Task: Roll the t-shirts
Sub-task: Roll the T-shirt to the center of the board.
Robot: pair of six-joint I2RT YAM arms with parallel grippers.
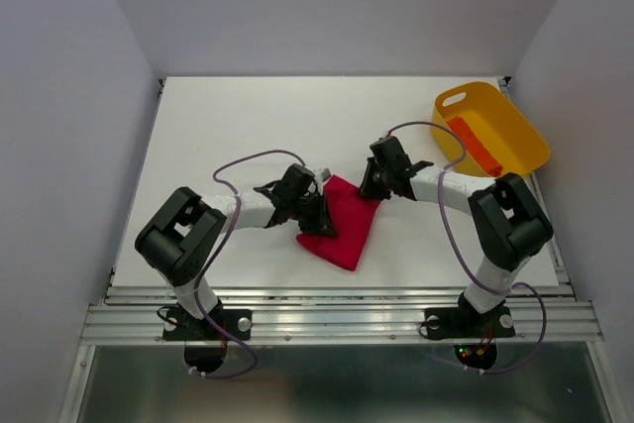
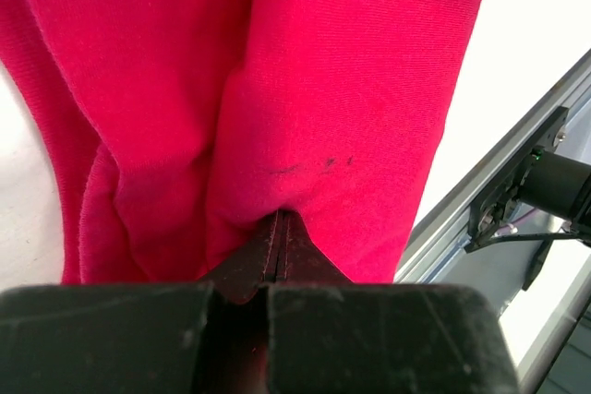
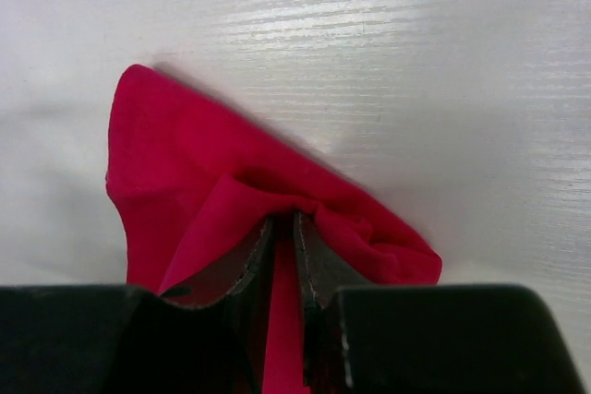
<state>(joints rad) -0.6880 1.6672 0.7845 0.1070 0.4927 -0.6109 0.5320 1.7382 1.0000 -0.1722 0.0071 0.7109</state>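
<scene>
L gripper (image 2: 280, 220) is clamped tight on the crimson t-shirt (image 2: 351, 89), w/ cloth bunched just ahead of its tips. R gripper (image 3: 284, 224) pinches a fold at the shirt's far corner, jaws nearly together w/ fabric btwn them. The shirt lies crumpled on the table (image 1: 248, 126) btwn both grippers. The orange-red t-shirt (image 1: 477, 146), a narrow roll, sits in the yellow tub (image 1: 527, 141), well right of the R gripper.

White table (image 1: 248, 126) filled centre, its surface faintly streaked. Pale grey walls (image 1: 337, 7) stood at 9, 12 and 3 o'clock. Aluminium rail (image 1: 337, 316) ran along 6 o'clock edge, grey floor (image 1: 327, 383) below. Light was soft, even.
</scene>
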